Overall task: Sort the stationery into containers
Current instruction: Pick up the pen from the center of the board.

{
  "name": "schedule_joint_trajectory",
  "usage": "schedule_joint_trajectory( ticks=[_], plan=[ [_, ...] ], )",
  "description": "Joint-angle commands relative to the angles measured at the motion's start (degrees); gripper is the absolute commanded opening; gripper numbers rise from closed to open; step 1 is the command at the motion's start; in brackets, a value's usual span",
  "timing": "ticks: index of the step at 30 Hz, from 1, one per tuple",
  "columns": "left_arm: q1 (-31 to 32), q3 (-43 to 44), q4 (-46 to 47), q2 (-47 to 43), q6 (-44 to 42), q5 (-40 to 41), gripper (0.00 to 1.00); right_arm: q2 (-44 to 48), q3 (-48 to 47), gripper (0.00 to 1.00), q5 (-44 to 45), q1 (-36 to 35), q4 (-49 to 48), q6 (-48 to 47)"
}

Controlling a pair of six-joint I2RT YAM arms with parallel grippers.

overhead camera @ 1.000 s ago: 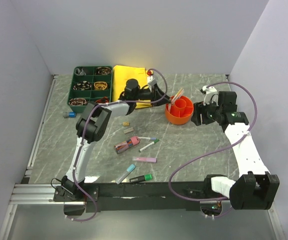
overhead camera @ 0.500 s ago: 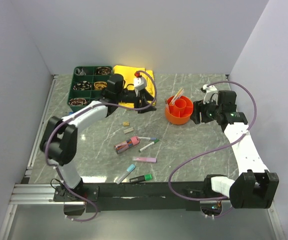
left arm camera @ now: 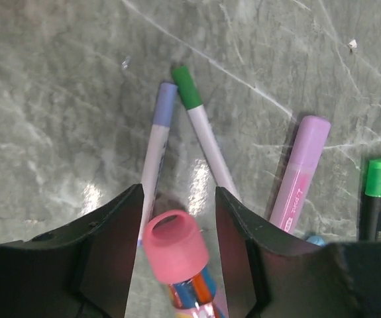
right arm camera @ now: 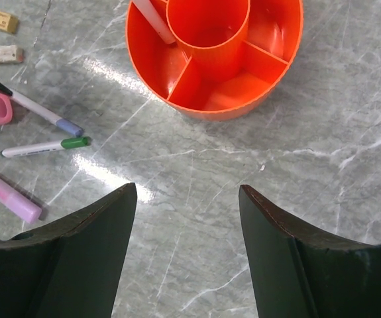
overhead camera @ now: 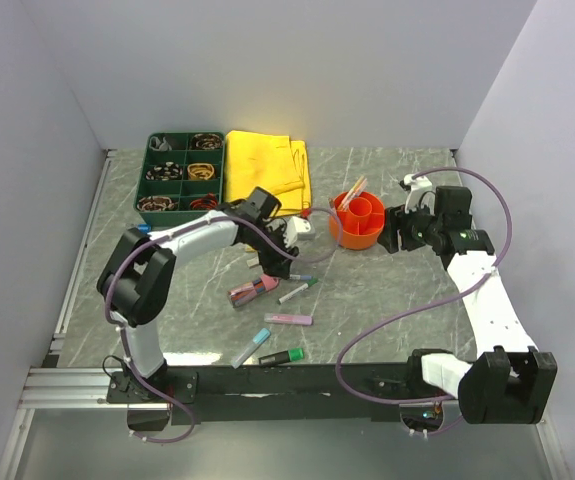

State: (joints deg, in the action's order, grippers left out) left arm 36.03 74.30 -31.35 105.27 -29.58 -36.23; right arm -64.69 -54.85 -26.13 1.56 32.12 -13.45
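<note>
A: Anything hidden or cut off?
B: In the left wrist view, the pink-capped item (left arm camera: 173, 242) between the fingers of the left gripper (left arm camera: 179, 199) runs off the bottom edge. Only the cap and a striped stretch under it show. The green-capped marker (left arm camera: 380, 189) is partly behind the right finger. From above, that gripper's body covers its own tips.
A: The tray?
B: The green tray (overhead camera: 182, 172) is at the far left. There are dark coils in its cells, too small to name. The yellow cloth (overhead camera: 267, 165) lies just beside its right edge.
A: Left jaws?
B: Spread, astride the pink cap, with a sliver of gap on one side and no grip that I can see. Ahead, a blue-tipped pen (left arm camera: 158, 149) and a green-tipped pen (left arm camera: 202, 136) lie on the marble table (left arm camera: 57, 99) in a narrow V, tips near each other. A pink highlighter (left arm camera: 301, 172) lies to their right.
A: Right side?
B: The right gripper (right arm camera: 187, 192) is wide apart, holds nothing and hangs over the table near the orange pot (right arm camera: 217, 112). The pot is round, with a central tube and dividers. A white pen (right arm camera: 152, 18) leans in one outer section. Two small pale blocks (right arm camera: 2, 20) lie to its left.
</note>
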Motion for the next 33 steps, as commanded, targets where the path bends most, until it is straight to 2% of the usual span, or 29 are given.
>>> schedule_joint_trajectory(
  ticks=[1, 20, 26, 33],
  plan=[
    [3.34, 1.1, 0.5, 0.8, -1.09, 6.33, 0.53, 2.37, 0.8, 0.71, -1.2, 0.37, -1.01, -1.22],
    [7.3, 4.98, 5.51, 9.42, -0.56, 12.06, 0.48, 5.8, 4.22, 0.7, -1.2, 0.37, -0.65, -2.1],
    [9.93, 0.94, 10.43, 9.51, -0.74, 16.71, 0.32, 6.15, 4.67, 0.7, -1.29, 0.37, -0.83, -1.84],
    [10.82, -0.57, 9.65, 6.71, -1.7, 17.6, 0.01, 6.15, 3.79, 0.7, -0.5, 0.37, 0.4, -3.07]
  ],
)
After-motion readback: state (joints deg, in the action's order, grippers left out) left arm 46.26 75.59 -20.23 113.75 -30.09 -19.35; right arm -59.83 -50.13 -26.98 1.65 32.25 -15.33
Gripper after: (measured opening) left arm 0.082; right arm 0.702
